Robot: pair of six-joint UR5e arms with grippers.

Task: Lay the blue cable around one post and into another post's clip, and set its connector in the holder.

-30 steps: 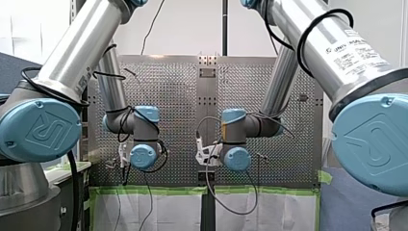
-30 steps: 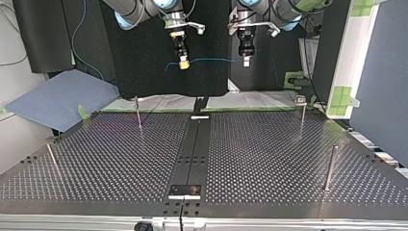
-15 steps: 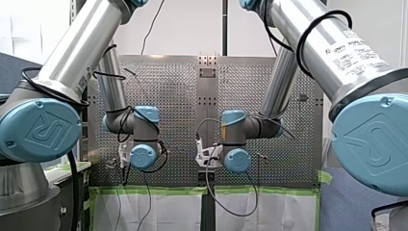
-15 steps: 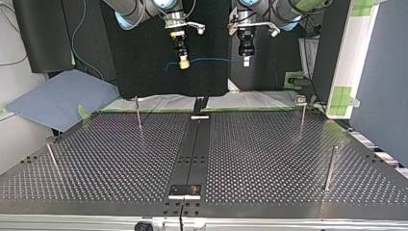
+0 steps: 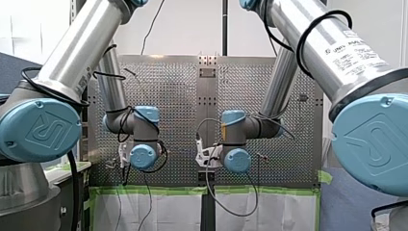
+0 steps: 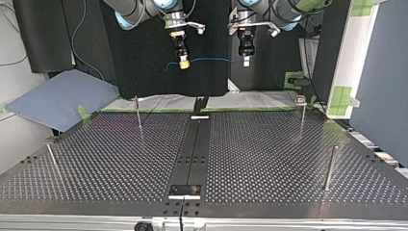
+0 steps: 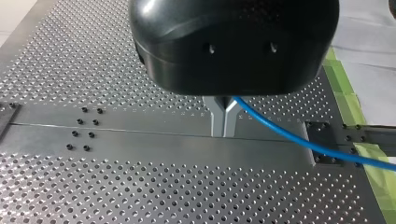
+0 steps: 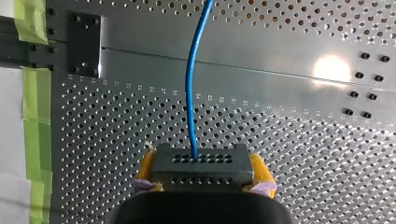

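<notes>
Top view: the blue cable hangs stretched between the left gripper and the right gripper, both sets of fingers clenched on it. The worktop lies well below. Judged the carry step — next, lowering toward a post. The connector is held in the right gripper.

A perforated metal table has a dark strip down its middle. In the top view, a far post and a near post stand left of the strip. Right of it stand a clip-topped post and a plain post. A small plate lies on the strip's near end.
</notes>
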